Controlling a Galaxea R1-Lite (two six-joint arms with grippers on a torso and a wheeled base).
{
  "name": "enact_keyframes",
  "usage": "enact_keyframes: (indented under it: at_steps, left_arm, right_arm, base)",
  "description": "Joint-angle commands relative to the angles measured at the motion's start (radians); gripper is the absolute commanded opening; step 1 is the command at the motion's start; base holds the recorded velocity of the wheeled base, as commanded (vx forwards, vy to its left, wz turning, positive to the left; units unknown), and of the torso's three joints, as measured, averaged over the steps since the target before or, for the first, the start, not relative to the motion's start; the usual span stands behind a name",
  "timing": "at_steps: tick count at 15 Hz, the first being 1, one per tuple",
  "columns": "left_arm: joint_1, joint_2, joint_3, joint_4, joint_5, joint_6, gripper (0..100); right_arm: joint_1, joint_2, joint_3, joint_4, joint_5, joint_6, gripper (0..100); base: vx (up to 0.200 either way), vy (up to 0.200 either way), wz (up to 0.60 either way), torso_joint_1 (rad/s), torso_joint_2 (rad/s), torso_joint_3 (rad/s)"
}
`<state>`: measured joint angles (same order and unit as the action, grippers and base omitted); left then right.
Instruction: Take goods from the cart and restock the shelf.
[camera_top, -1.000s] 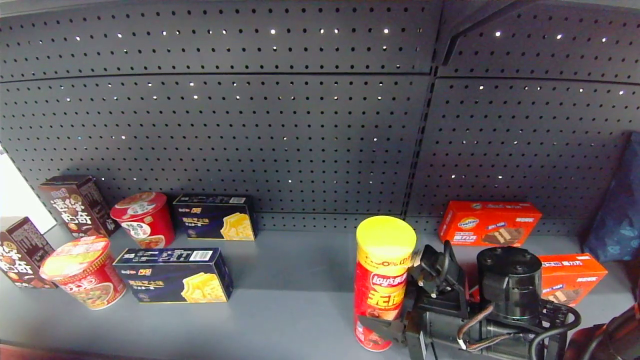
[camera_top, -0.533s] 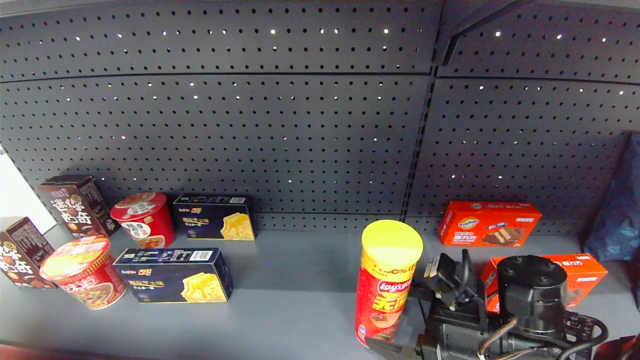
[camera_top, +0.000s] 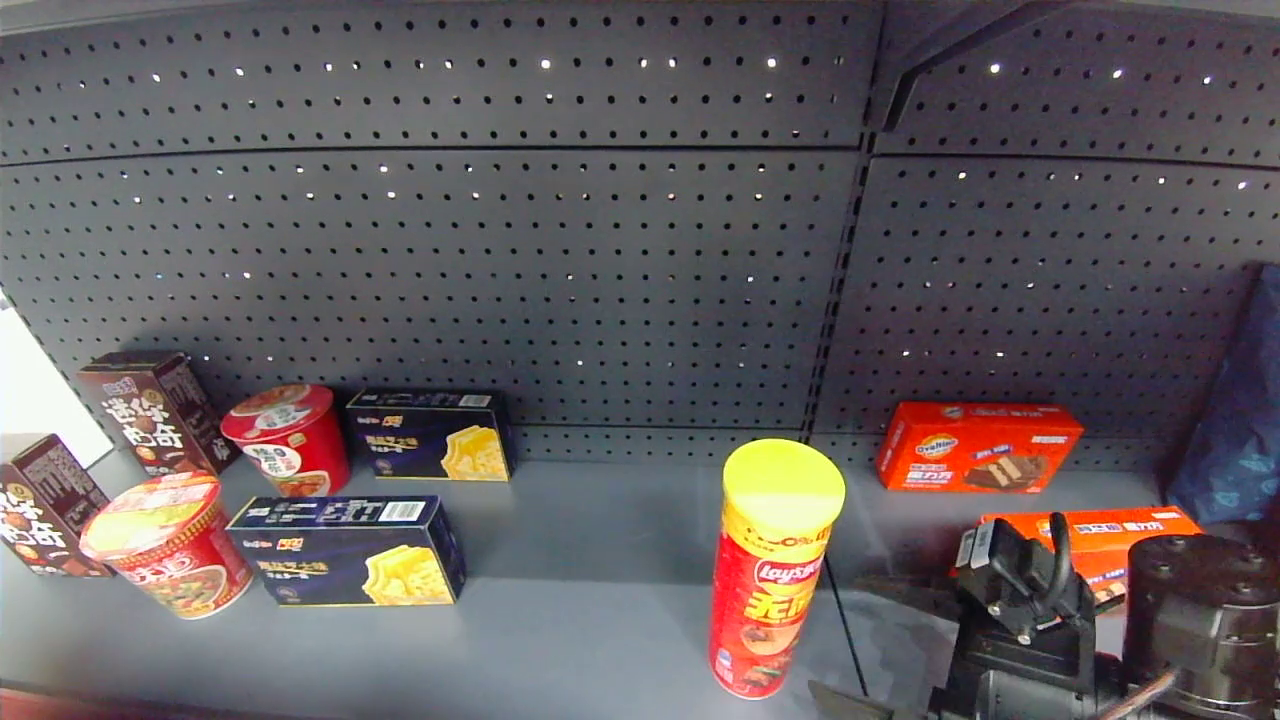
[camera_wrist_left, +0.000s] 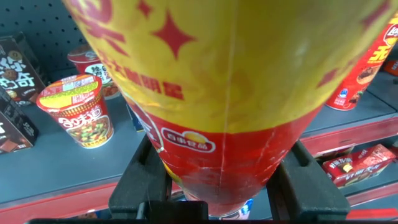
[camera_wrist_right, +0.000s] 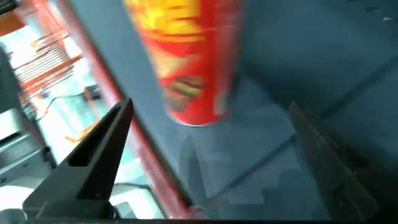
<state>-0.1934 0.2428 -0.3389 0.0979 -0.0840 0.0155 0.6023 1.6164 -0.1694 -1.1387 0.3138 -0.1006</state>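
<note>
Head view: a red can with a yellow lid stands upright on the grey shelf, lower centre-right of the frame. Its label carries a round red-and-white logo above large yellow characters. The right gripper sits at the lower right, just beside the can and apart from it, its jaws spread wide with nothing between them. In the right wrist view the same gripper gapes open with the can beyond its fingertips.

In the left wrist view the left gripper clamps a yellow-and-red can printed with red stars and a small oval logo.

At the left of the shelf stand two noodle cups, two dark blue boxes picturing yellow wafers, and two brown boxes with white characters. Two orange boxes lie at the right, before the pegboard.
</note>
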Motion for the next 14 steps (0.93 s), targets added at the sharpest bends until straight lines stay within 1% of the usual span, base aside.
enact_keyframes:
  at_steps: [1,3,5,8,10,14]
  left_arm:
    - [0.0,0.0,0.0,0.0,0.0,0.0,0]
    - [-0.003,0.001,0.0,0.0,-0.002,0.0,0]
    - [-0.003,0.001,0.003,0.0,-0.002,0.0,0]
    - [-0.004,-0.013,0.017,0.0,-0.003,0.0,0]
    - [-0.004,-0.014,0.031,0.0,-0.005,-0.002,0]
    - [-0.006,-0.016,0.032,0.0,-0.006,-0.003,0]
  right_arm:
    - [-0.019,-0.018,-0.002,0.002,-0.004,-0.001,100]
    - [-0.022,-0.012,-0.018,0.002,-0.027,0.001,100]
    - [-0.026,-0.016,-0.018,0.002,-0.027,0.001,100]
    - [-0.015,-0.098,-0.006,0.008,-0.029,-0.001,100]
    - [-0.004,-0.13,0.024,0.007,-0.022,-0.002,100]
    - [0.027,-0.093,0.024,0.001,0.016,-0.002,100]
  base:
    - [0.0,0.0,0.0,0.0,0.0,0.0]
    - [0.0,0.0,0.0,0.0,0.0,0.0]
    - [0.0,0.0,0.0,0.0,0.0,0.0]
    - [0.0,0.0,0.0,0.0,0.0,0.0]
    - [0.0,0.0,0.0,0.0,0.0,0.0]
    - [0.0,0.0,0.0,0.0,0.0,0.0]
